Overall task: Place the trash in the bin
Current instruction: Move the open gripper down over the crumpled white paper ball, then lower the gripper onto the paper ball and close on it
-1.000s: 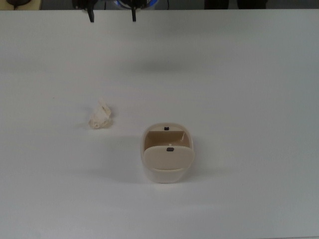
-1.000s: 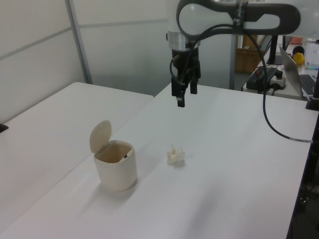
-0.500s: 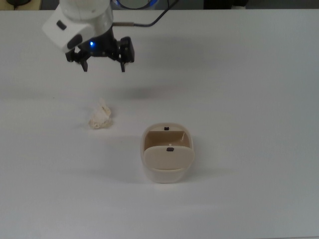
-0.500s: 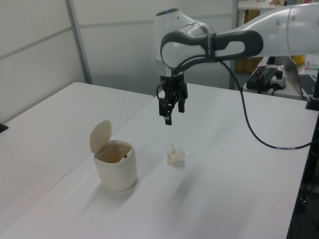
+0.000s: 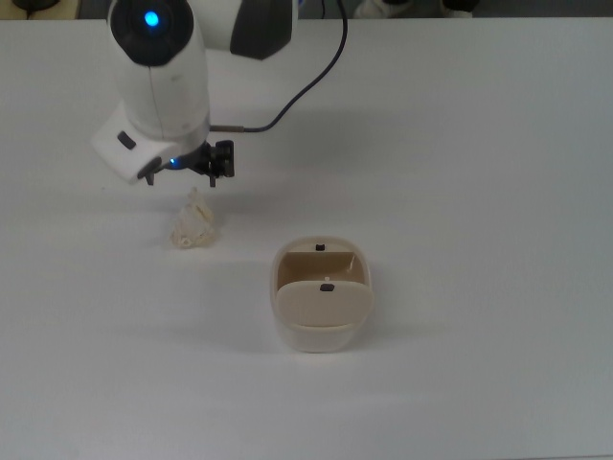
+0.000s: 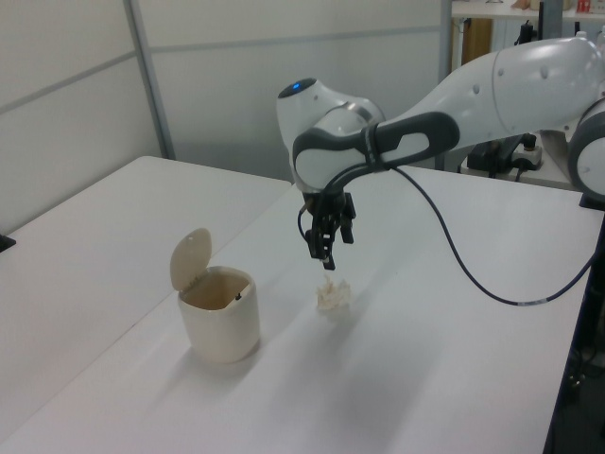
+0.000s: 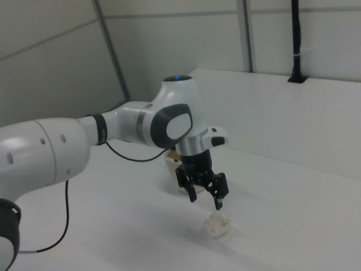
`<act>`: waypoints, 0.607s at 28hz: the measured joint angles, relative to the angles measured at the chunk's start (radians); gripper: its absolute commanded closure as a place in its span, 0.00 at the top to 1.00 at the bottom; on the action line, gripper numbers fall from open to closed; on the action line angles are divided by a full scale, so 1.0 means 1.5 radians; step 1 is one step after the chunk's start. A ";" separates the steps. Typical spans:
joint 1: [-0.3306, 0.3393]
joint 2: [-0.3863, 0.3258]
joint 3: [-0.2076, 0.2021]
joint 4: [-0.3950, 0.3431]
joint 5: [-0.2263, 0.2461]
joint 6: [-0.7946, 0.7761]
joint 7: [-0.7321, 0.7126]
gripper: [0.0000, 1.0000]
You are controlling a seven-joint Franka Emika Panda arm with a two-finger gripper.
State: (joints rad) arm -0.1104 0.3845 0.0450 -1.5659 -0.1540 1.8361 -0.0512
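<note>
Top view first: the gripper (image 5: 182, 172) is seen poised over the white table (image 5: 479, 192), just above and behind the trash (image 5: 192, 225), its two dark fingers spread apart with nothing held between them. The trash, a small lumpy cream wad, is found lying loose on the table toward the top view's left, apart from the bin (image 5: 323, 307), which stands near the centre with its swing lid tipped open and the tan inside exposed. From the left view, the gripper (image 6: 326, 253) is shown pointing down, directly over the trash (image 6: 333, 296) but not touching it, while the bin (image 6: 219, 314) is set off to the left view's left. In the right view, the open fingers (image 7: 220, 196) are caught hanging just above the trash (image 7: 218, 224).
</note>
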 measured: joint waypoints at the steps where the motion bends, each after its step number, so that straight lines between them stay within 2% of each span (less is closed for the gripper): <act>1: 0.001 0.006 0.001 0.000 -0.004 0.002 0.000 0.90; 3: 0.003 0.018 0.004 -0.001 -0.017 0.004 0.000 0.85; 6: 0.015 0.038 0.006 -0.002 -0.035 0.006 0.000 0.65; 9: 0.026 0.050 0.006 -0.002 -0.047 0.006 0.000 0.51; 10: 0.029 0.054 0.006 -0.002 -0.050 0.006 0.000 0.40; 14: 0.039 0.061 0.006 -0.005 -0.055 0.007 -0.003 0.21; 15: 0.040 0.062 0.006 -0.006 -0.057 0.009 -0.004 0.13; 17: 0.041 0.062 0.006 -0.007 -0.058 0.016 -0.006 0.06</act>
State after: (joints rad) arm -0.0492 0.4777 0.0539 -1.5766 -0.2410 1.8606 -0.0598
